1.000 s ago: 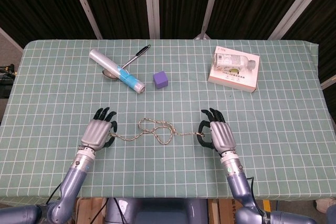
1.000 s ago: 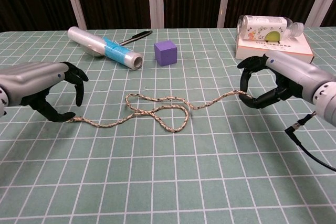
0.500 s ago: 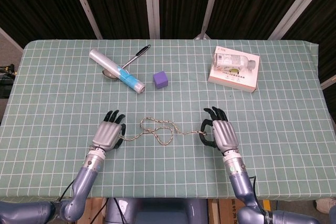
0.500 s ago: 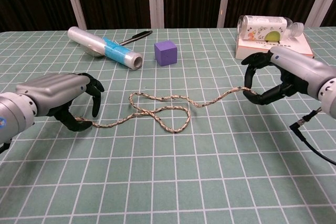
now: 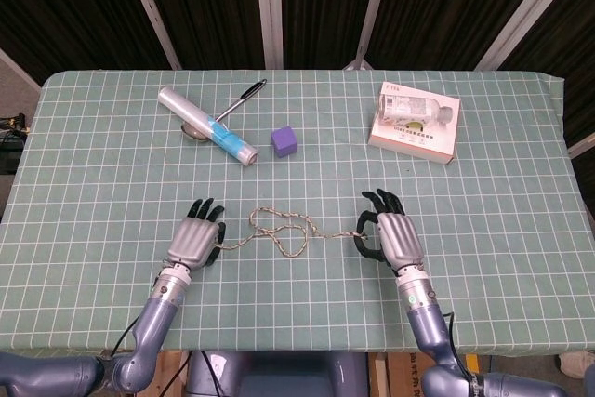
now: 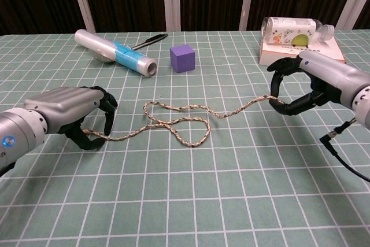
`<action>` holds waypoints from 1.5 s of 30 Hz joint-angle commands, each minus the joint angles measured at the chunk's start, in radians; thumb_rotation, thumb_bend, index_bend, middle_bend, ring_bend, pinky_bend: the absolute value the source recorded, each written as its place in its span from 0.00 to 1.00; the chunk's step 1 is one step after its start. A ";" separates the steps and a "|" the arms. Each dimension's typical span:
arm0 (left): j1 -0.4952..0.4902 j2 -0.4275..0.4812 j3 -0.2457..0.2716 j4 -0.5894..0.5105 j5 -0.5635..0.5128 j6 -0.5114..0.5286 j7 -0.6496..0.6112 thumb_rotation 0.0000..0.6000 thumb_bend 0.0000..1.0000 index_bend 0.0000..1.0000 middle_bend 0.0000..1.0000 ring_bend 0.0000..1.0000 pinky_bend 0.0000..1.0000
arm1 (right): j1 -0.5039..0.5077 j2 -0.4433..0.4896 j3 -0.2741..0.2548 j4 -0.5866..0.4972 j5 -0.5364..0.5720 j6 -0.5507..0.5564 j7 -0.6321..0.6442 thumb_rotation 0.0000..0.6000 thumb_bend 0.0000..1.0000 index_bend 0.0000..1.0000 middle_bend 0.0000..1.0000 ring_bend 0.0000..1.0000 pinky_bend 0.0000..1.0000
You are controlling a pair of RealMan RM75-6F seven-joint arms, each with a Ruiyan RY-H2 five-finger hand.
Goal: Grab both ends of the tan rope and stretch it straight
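Note:
The tan rope lies slack on the green checked cloth, with loose loops in its middle. In the chest view my left hand arches over the rope's left end. Its fingers are curled above the rope and its thumb is beside it, with a gap still showing. My right hand pinches the rope's right end between its thumb and a fingertip, well above the cloth. The head view shows the left hand and right hand level with each other, with the rope between them.
A purple cube stands behind the loops. A clear roll with a blue band and a black-handled spoon lie at the back left. A bottle rests on a white box just behind my right hand.
My left hand has slid right along the table and now covers the rope's left end. My right hand has shifted slightly right with its end, dragging the loops a little.

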State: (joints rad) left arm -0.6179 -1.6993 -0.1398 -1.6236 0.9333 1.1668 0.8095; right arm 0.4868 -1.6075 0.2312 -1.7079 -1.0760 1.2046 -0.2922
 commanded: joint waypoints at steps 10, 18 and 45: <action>-0.010 -0.011 0.013 0.016 0.001 0.008 -0.004 1.00 0.56 0.62 0.15 0.00 0.00 | -0.001 0.005 -0.004 0.000 -0.002 0.006 -0.002 1.00 0.49 0.68 0.17 0.00 0.00; 0.009 0.103 -0.018 -0.063 0.055 0.051 -0.070 1.00 0.56 0.62 0.15 0.00 0.00 | -0.021 0.079 0.013 -0.015 -0.004 0.030 0.008 1.00 0.49 0.68 0.17 0.00 0.00; 0.279 0.483 0.024 -0.122 0.267 0.220 -0.590 1.00 0.57 0.62 0.15 0.00 0.00 | -0.188 0.305 -0.021 -0.015 -0.011 0.087 0.208 1.00 0.50 0.68 0.17 0.00 0.00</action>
State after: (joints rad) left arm -0.3429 -1.2182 -0.1192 -1.7494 1.1984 1.3863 0.2252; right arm 0.3014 -1.3036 0.2104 -1.7247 -1.0885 1.2906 -0.0872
